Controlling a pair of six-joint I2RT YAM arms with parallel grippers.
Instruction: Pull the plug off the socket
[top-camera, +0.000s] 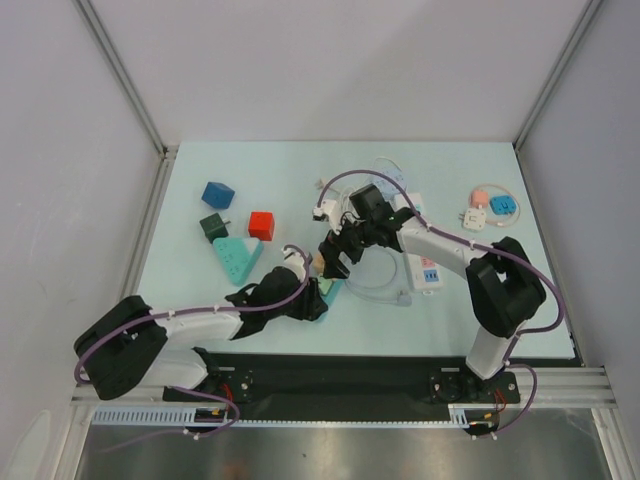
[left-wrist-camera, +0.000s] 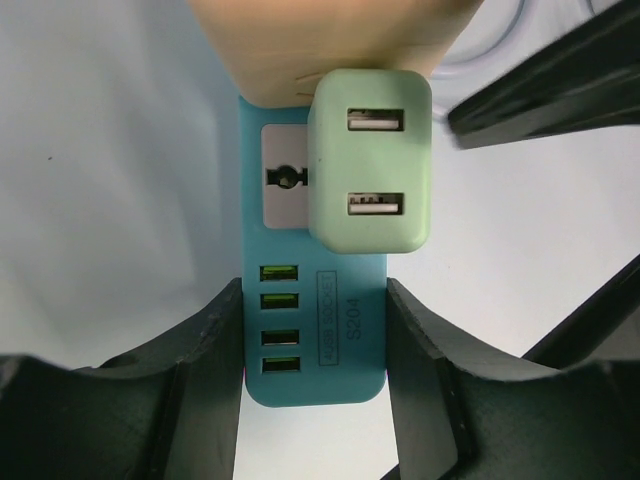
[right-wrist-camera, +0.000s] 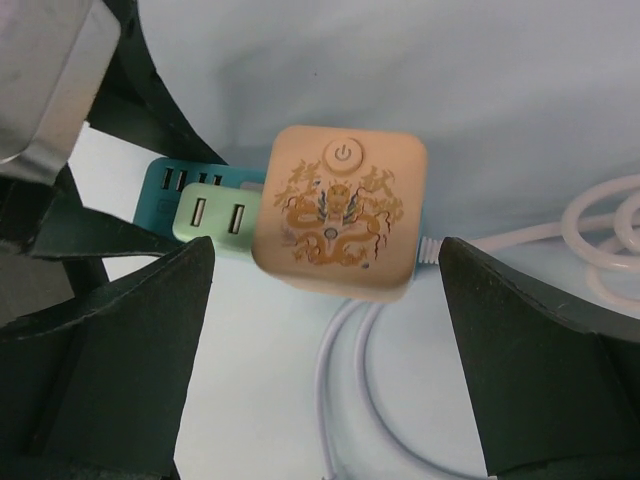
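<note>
**Left claw pins the socket, right claw straddles the plug**

The left wrist view shows the left gripper closed on the teal socket, one finger pressed to each long side by its four USB ports. A mint charger sits in the strip, and the peach plug is just beyond it. Only the right wrist view shows the plug's top, with a power symbol and a gold dragon print. There the right gripper is spread, a finger on either side of the plug and a slim gap at each. A white cable loops below.

From above, both claws meet mid-table over the socket. This view alone shows the pale green table, the blue, red and dark green blocks, a white strip, white walls and metal frame posts.
</note>
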